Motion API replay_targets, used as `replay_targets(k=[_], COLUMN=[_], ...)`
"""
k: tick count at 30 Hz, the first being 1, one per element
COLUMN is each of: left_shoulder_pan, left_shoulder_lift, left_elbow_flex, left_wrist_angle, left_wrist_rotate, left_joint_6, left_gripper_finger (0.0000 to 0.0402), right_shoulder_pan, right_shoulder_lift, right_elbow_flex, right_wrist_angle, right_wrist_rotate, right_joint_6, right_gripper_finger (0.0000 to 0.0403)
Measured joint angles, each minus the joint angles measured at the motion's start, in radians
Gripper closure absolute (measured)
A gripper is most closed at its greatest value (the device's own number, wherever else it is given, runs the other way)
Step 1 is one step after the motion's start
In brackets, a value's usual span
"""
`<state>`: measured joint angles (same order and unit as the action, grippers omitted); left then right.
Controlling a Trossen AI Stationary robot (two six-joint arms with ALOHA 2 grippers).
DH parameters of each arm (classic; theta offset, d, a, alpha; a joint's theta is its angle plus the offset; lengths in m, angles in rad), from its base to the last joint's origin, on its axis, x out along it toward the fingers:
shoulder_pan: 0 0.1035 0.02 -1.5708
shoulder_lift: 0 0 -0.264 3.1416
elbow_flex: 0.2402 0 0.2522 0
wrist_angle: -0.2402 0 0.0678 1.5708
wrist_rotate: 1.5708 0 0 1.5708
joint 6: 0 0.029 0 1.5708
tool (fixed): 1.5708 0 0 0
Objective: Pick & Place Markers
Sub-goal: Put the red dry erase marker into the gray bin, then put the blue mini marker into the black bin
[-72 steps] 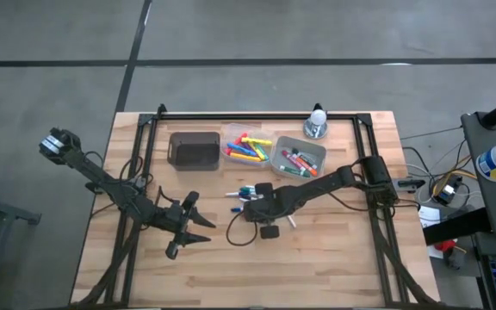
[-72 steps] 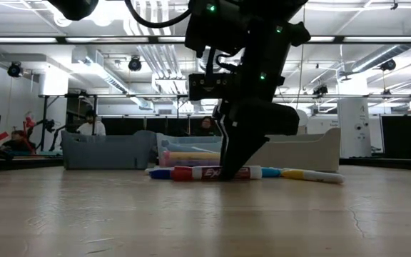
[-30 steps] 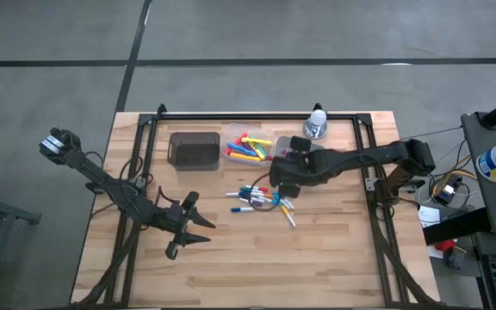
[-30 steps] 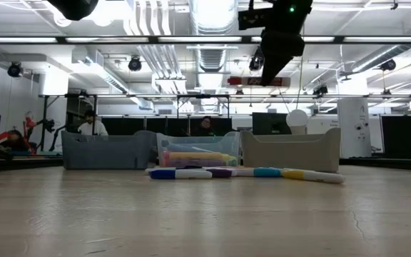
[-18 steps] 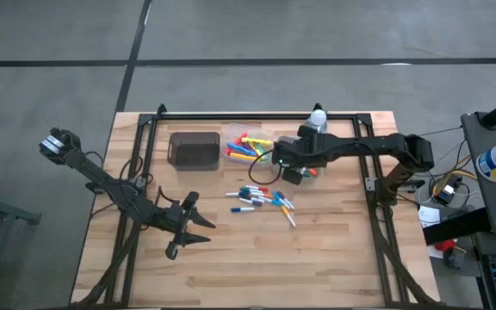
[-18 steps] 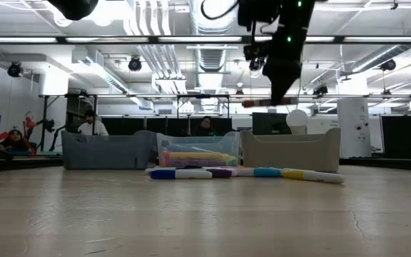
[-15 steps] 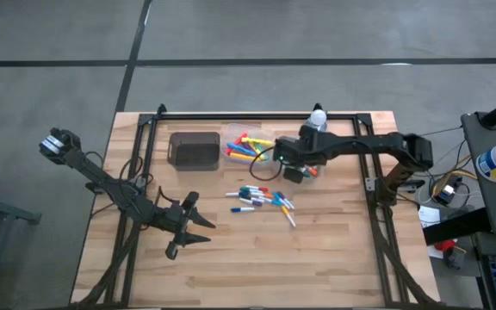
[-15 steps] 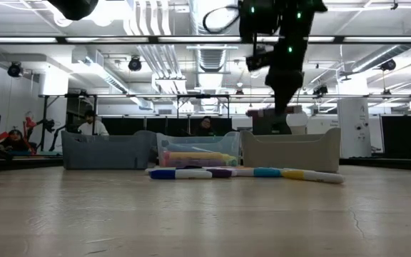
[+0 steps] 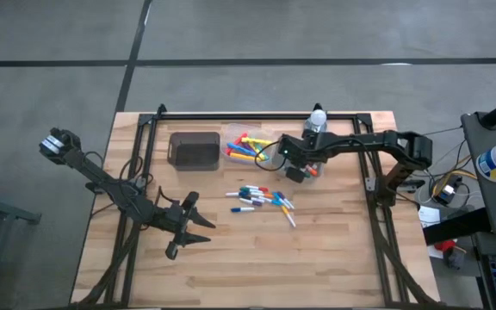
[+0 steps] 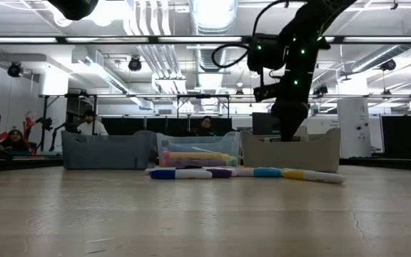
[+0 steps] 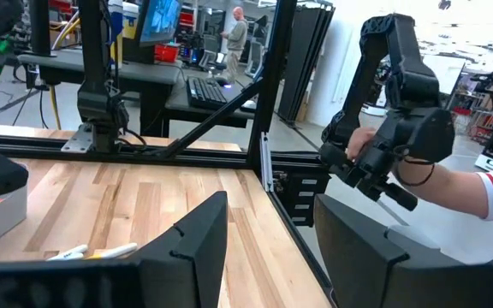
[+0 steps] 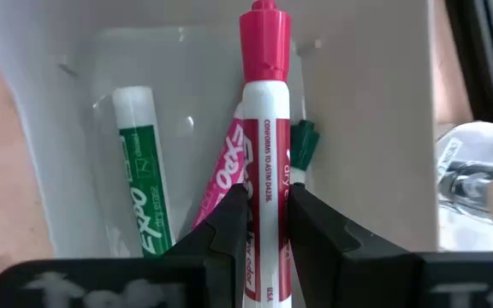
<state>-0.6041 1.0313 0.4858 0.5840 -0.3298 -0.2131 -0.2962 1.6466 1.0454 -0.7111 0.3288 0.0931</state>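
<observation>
My right gripper [image 9: 293, 162] is shut on a white marker with a red cap [image 12: 264, 128], low inside the pale bin [image 9: 317, 153] at the far right; in the low view it [image 10: 289, 132] dips behind that bin's wall [image 10: 312, 153]. A green marker [image 12: 139, 180] and a pink one [image 12: 219, 184] lie in the bin below it. Several loose markers [image 9: 261, 200] lie on the table's middle. My left gripper [image 9: 192, 228] is open and empty near the table's left front. My right gripper pinches the marker's white barrel [image 12: 264, 184] between its two fingers [image 12: 229, 218], one on each long side, at about mid-length. The fingers come from above, pointing down into the bin. The red cap end [image 12: 265, 38] sticks out past the fingers, over the markers lying in the bin.
A clear bin with neon markers [image 9: 246, 148] stands beside the pale bin, and a dark bin [image 9: 194, 150] left of that. A small white-topped bottle [image 9: 317, 120] stands at the far edge. A black frame [image 9: 257, 114] runs round the table. A person's arm [image 11: 478, 188] shows beyond the table.
My right gripper has carried the red-capped marker from above the loose pile toward the table's far edge, over the pale bin, and has gone down into it. The marker has stayed level in the shut fingers. The loose markers lie as before.
</observation>
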Motion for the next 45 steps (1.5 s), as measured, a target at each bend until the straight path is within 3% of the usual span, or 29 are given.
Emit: replay_targets(k=[10, 22, 27, 36, 40, 45], left_shoulder_pan=[0.0, 0.0, 0.0, 0.01, 0.023, 0.047], left_shoulder_lift=[0.0, 0.021, 0.029, 0.066, 0.074, 0.092], left_elbow_flex=[0.0, 0.0, 0.0, 0.0, 0.0, 0.0], left_wrist_angle=[0.0, -0.001, -0.001, -0.002, -0.005, -0.028], left_wrist_rotate=[0.0, 0.0, -0.011, -0.1, -0.129, -0.144], left_joint_6=[0.004, 0.006, 0.007, 0.02, 0.011, -0.021], left_gripper_finger=[0.0232, 0.0232, 0.0232, 0.0232, 0.0232, 0.0232], right_shoulder_pan=[-0.005, -0.003, 0.016, 0.152, 0.239, 0.371], right_shoulder_lift=[0.0, -0.001, -0.021, -0.135, -0.216, -0.307], right_elbow_flex=[-0.039, -0.02, 0.022, 0.061, 0.031, -0.02], right_wrist_angle=[0.049, 0.077, 0.014, 0.035, 0.148, 0.325], right_wrist_rotate=[0.004, 0.011, 0.011, 0.016, 0.044, 0.16], right_joint_6=[-0.003, 0.008, 0.08, 0.156, 0.191, 0.169], right_gripper_finger=[0.0335, 0.0224, 0.0203, 0.0211, 0.0216, 0.0221])
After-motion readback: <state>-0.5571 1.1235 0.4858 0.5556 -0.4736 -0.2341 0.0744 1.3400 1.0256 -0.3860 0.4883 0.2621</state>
